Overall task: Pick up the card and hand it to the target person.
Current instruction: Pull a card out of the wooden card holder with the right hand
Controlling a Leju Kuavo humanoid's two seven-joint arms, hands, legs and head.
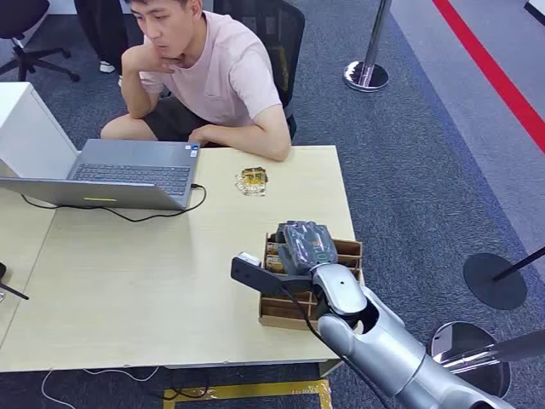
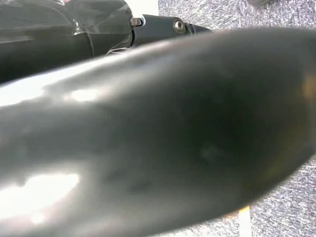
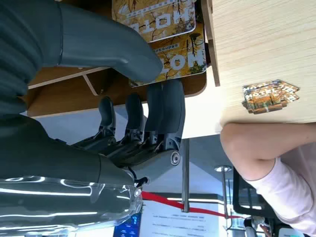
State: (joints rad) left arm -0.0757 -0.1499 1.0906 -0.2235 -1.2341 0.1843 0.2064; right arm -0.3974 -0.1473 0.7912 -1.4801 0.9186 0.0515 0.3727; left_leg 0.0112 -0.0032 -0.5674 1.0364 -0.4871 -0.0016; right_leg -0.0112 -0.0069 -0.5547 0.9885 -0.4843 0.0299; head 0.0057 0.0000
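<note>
On the left of the table [image 1: 129,273] an open laptop [image 1: 122,175] sits with its cable trailing toward the middle. Behind the far edge a person [image 1: 212,77] sits leaning on the table, one forearm along its edge. Just in front of that forearm lies a small stack of cards [image 1: 251,180]. Further right, at the near right corner, stands a wooden card box [image 1: 344,251]. The right hand [image 1: 307,247] hovers over the box, palm down, its arm [image 1: 386,349] reaching in from the lower right with the wrist bent. In the right wrist view the fingers [image 3: 164,108] are apart, curled over the box's outer edge, and the thumb [image 3: 111,47] lies across the cards [image 3: 160,17] in the box. Whether anything is pinched I cannot tell; the hand covers most of the box. The left wrist view is blurred, dark and unreadable.
</note>
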